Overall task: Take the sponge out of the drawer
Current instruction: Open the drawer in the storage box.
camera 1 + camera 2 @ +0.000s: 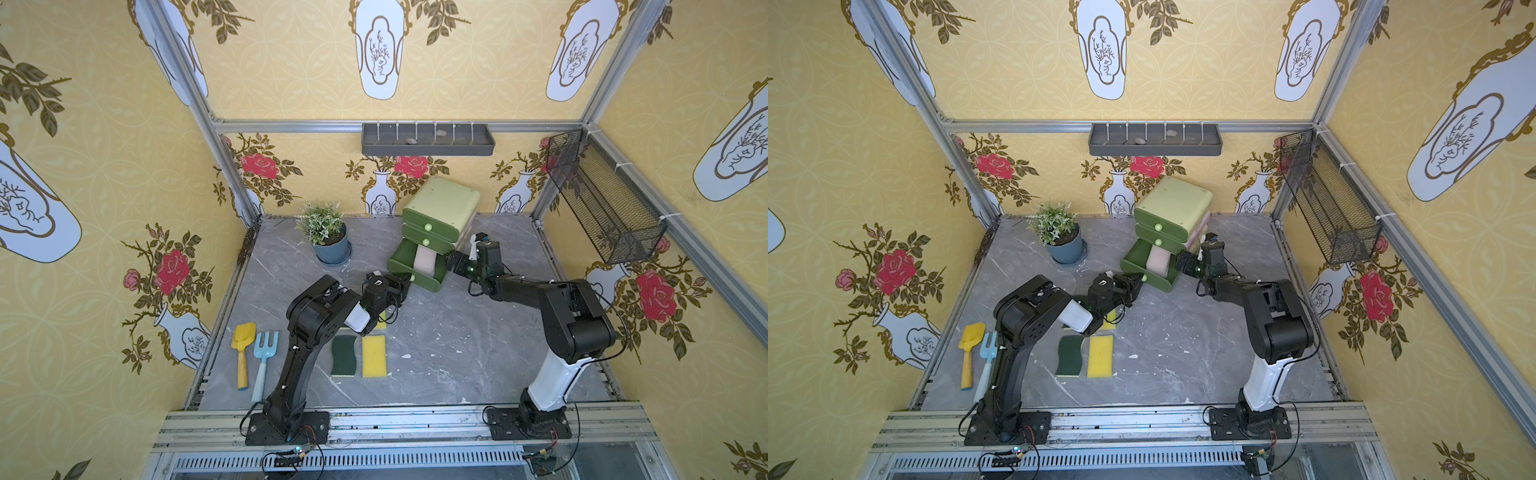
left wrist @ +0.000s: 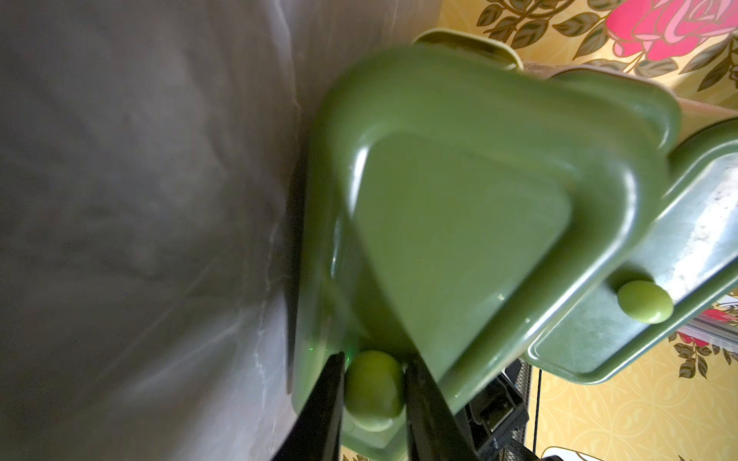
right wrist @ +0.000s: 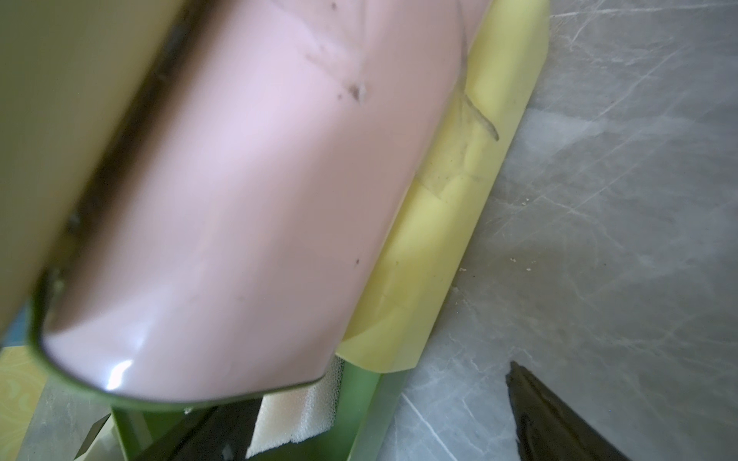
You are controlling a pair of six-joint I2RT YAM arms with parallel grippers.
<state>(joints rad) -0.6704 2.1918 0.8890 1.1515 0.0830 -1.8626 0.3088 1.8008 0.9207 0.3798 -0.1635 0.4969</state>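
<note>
The green drawer cabinet (image 1: 442, 199) stands at the back. Its bottom drawer (image 1: 398, 261) (image 1: 1132, 258) is pulled out, and a pale sponge (image 1: 424, 259) (image 1: 1157, 257) (image 3: 295, 415) lies in it. My left gripper (image 1: 405, 283) (image 1: 1138, 283) (image 2: 375, 359) is at the drawer's front with its fingers pressed on both sides of the round green knob (image 2: 373, 383). My right gripper (image 1: 451, 262) (image 1: 1183, 262) (image 3: 379, 385) is open at the drawer's right side. One finger reaches inside next to the sponge, and the other is outside over the table.
A potted plant (image 1: 330, 245) stands left of the cabinet. A dark green pad (image 1: 344, 355) and a yellow sponge (image 1: 374, 355) lie on the table under my left arm, with a yellow shovel (image 1: 243, 353) and a blue fork (image 1: 264, 357) further left. A wire basket (image 1: 602, 199) hangs on the right wall.
</note>
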